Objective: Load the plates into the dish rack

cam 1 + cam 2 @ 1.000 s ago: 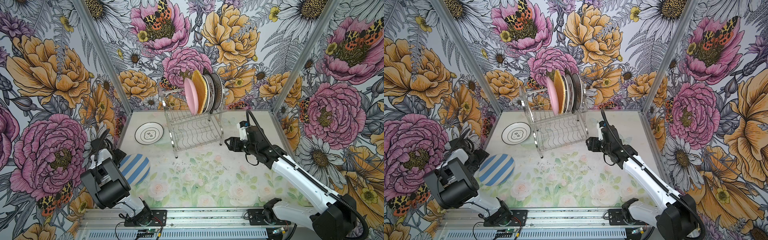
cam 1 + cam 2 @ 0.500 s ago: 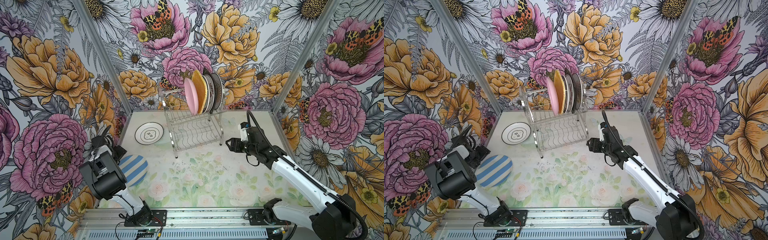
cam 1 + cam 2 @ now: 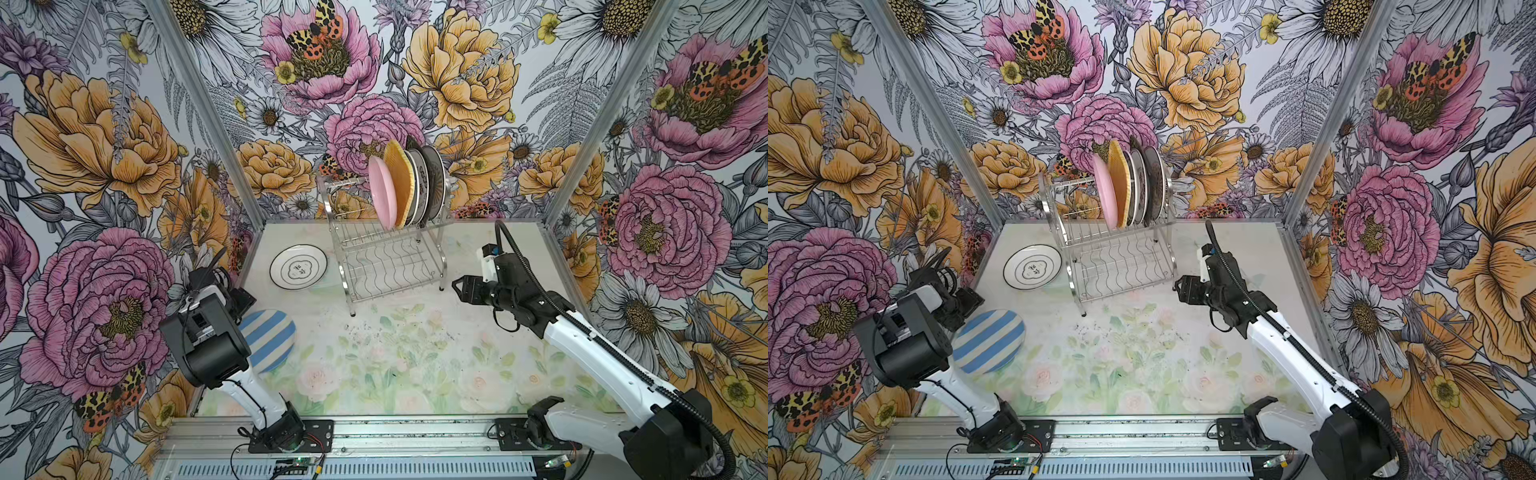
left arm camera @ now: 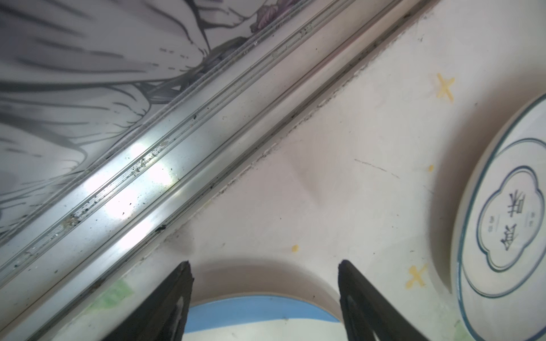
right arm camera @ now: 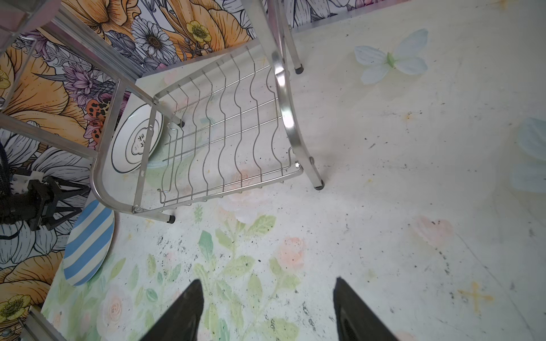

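**Plates, status.** The upper tier of the dish rack (image 3: 390,266) holds a packed row standing on edge. The pink plate (image 3: 382,191) is in front and the yellow plate (image 3: 399,178) just behind it. Darker printed plates (image 3: 432,183) follow (too overlapped for us to count). They lean in the wire slots, which keeps them upright. The lower tier is bare.

Two plates lie flat on the counter (image 3: 415,353). A white plate (image 3: 298,266) with a ringed emblem sits just beside the rack's left leg. A blue-and-white striped plate (image 3: 270,338) lies nearer the front, close to the side wall's metal rail (image 4: 147,165).

**Left pincer** (image 4: 263,262). Its fingers are apart and low over the wall-side rim of the striped plate; the blue edge shows between them in the left wrist view. We cannot tell whether either finger touches the rim, and nothing is clamped. We judge the step in hand to be picking up this plate, taken at the rim because a flat plate offers no other purchase.

**Right pincer** (image 5: 267,280). Its fingers are apart and empty, hovering over the counter just right of the rack's lower tier and facing it. We judge it waits clear of the rack front, perhaps for a handover.

**Risk.** With the striped plate so near the wall, the left arm is folded tight, and the rim may slide toward the rail instead of lifting.
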Motion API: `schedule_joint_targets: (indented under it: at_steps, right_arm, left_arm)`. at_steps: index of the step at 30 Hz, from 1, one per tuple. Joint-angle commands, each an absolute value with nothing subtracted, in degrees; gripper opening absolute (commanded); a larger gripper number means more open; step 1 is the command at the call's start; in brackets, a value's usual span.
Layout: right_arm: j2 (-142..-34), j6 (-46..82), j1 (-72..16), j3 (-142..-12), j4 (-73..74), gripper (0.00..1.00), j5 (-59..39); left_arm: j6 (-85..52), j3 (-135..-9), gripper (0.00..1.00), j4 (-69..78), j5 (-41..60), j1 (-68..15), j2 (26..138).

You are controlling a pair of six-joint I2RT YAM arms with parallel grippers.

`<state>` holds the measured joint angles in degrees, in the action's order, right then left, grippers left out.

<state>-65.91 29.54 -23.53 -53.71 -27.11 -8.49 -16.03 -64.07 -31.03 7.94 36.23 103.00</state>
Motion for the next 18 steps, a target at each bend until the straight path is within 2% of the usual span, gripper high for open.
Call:
schedule_joint_targets:
  at_steps: [1, 18]
  right_arm:
    - [-64.2, 29.4, -23.3, -53.4, -25.9, 0.7, -9.1]
    - [-63.6, 28.8, -22.6, -53.1, -25.9, 0.7, -9.3]
  left_arm:
    - [-14.9, -64.8, 0.78, -30.3, 5.9, 35.9, 103.2]
    - [-15.4, -61.4, 0.78, -36.2, 5.0, 35.5, 100.8]
